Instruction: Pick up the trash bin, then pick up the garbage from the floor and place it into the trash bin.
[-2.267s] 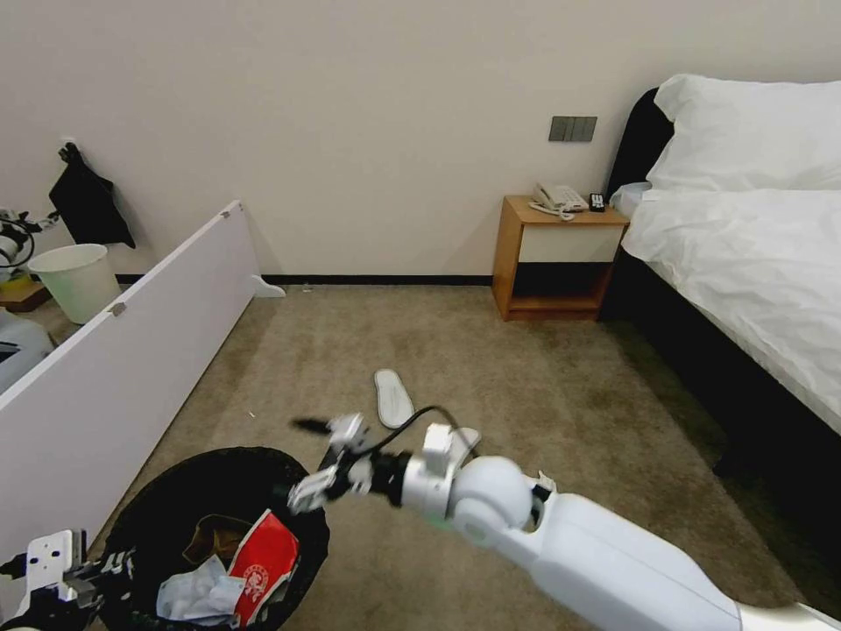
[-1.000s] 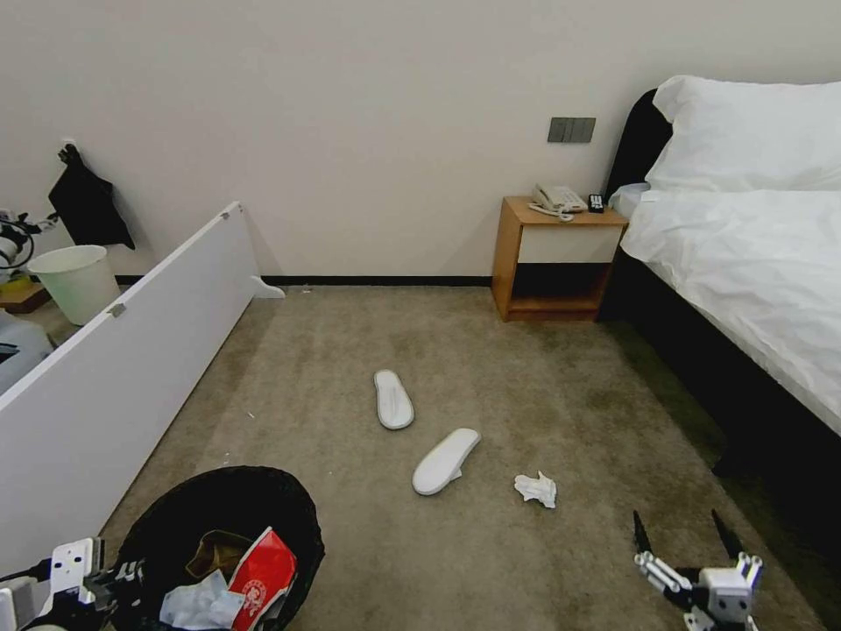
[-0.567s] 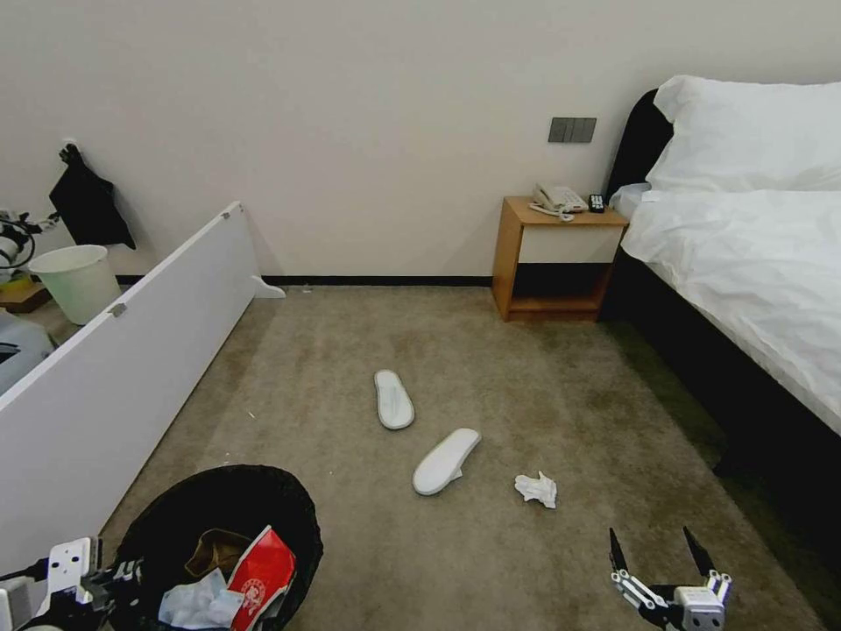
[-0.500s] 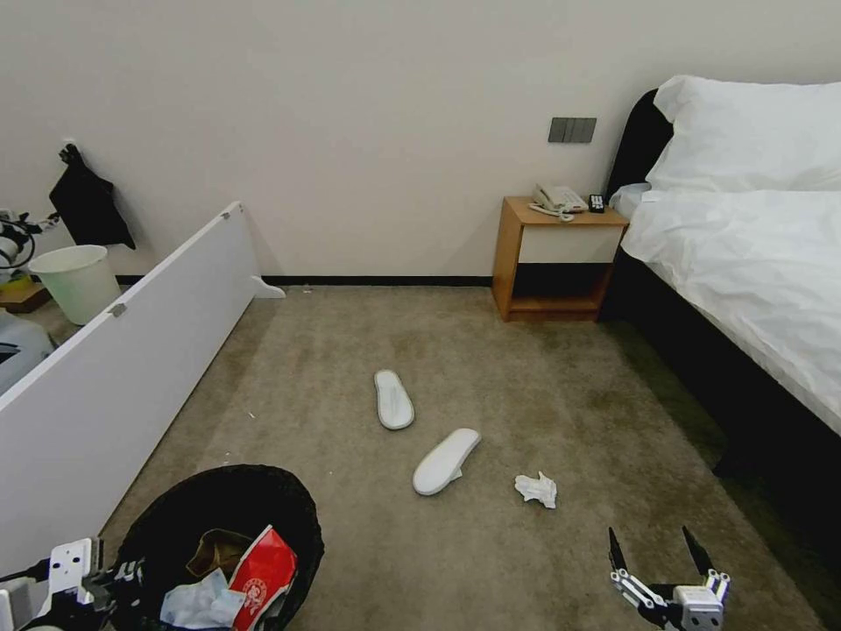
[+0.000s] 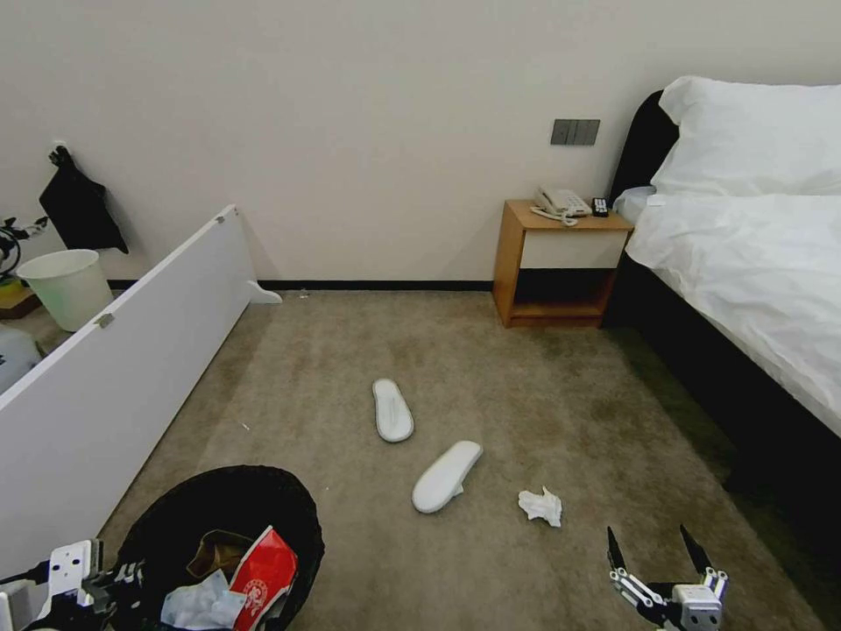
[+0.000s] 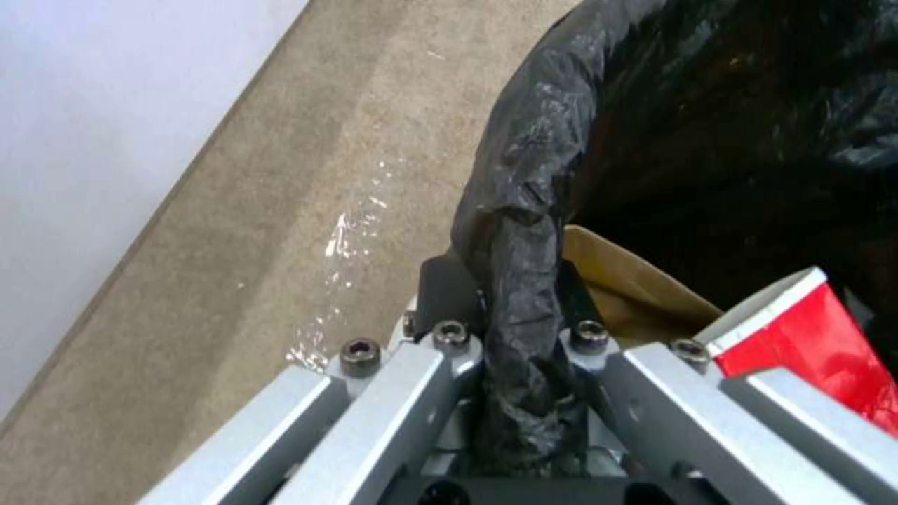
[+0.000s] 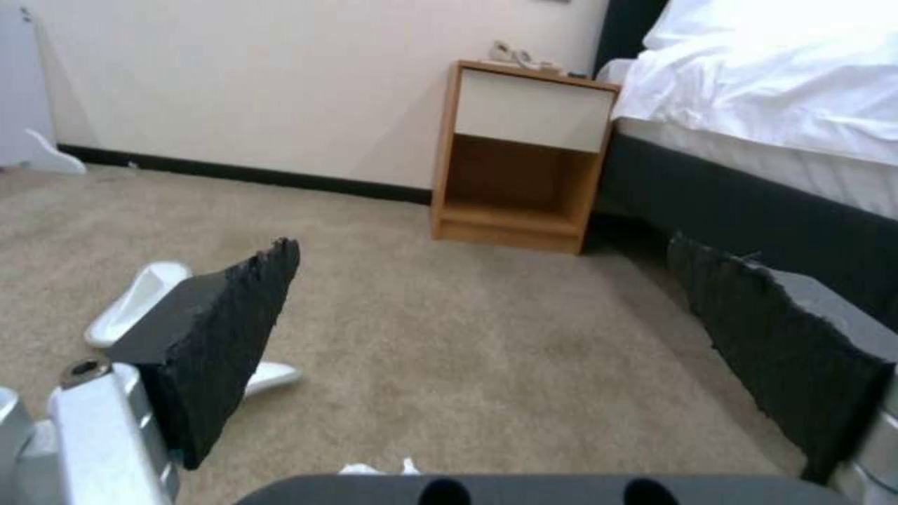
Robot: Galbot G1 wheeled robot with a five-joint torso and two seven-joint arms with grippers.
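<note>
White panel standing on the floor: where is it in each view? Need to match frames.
Head view: white panel runs along the left side, from near the trash bin to the back wall.
Left wrist view: pale surface across a strip of carpet from the bin rim.
Right wrist view: its far end, beyond the slipper.
Shared landmark: the carpet.

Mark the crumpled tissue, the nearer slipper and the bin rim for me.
crumpled tissue [image 5: 540,506], head view, middle of the wad.
nearer slipper [image 5: 447,476], head view, middle of its sole.
trash bin [image 5: 289,487], head view, black-bagged rim on its far right side.
</note>
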